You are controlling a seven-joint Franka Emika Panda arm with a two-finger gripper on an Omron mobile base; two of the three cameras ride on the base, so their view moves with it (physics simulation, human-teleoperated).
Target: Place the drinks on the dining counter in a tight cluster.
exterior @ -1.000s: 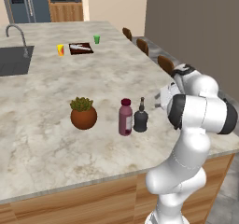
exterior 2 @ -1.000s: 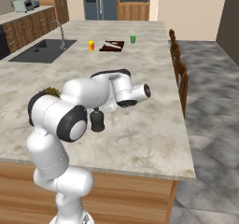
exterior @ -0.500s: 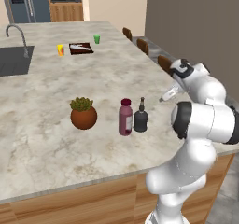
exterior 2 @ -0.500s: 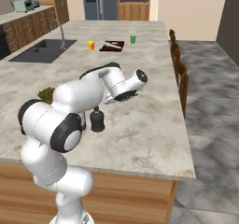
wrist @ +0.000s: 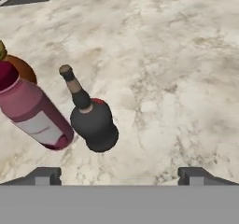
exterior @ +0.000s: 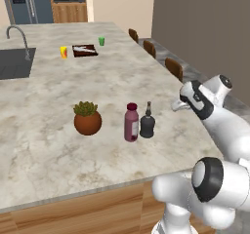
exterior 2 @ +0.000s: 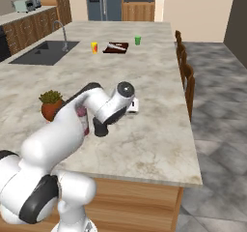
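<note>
**Bottles paired on the marble table, tool wide and empty**

Bottles stand side by side near the front edge of the table (exterior: 58, 96): the dark-red bottle (exterior: 131, 123) with its maroon cap, and just beside it, to its right in the left base view, the squat black bottle (exterior: 147, 123) with a narrow neck. From the hand view the two bodies look touching or nearly so; which it is cannot be told. Both are upright. A round brown plant pot (exterior: 88, 119) with green leaves sits near them on the other side of the dark-red bottle, apart from it.

Tool (wrist: 119, 174) hangs above the table to the right of the black bottle, its two dark fingertips (wrist: 45, 175) spread wide with nothing between them. In the right base view a small white object (exterior 2: 134, 105) shows just past the arm's wrist; what it is cannot be told.

Far across the table lie a yellow cup (exterior: 63, 52), a dark board (exterior: 84, 50) and a green cup (exterior: 101, 41), well apart from the bottles. A sink (exterior: 14, 62) with a curved faucet (exterior: 17, 35) is set into the far left, and chairs (exterior: 173, 67) line the right edge.
</note>
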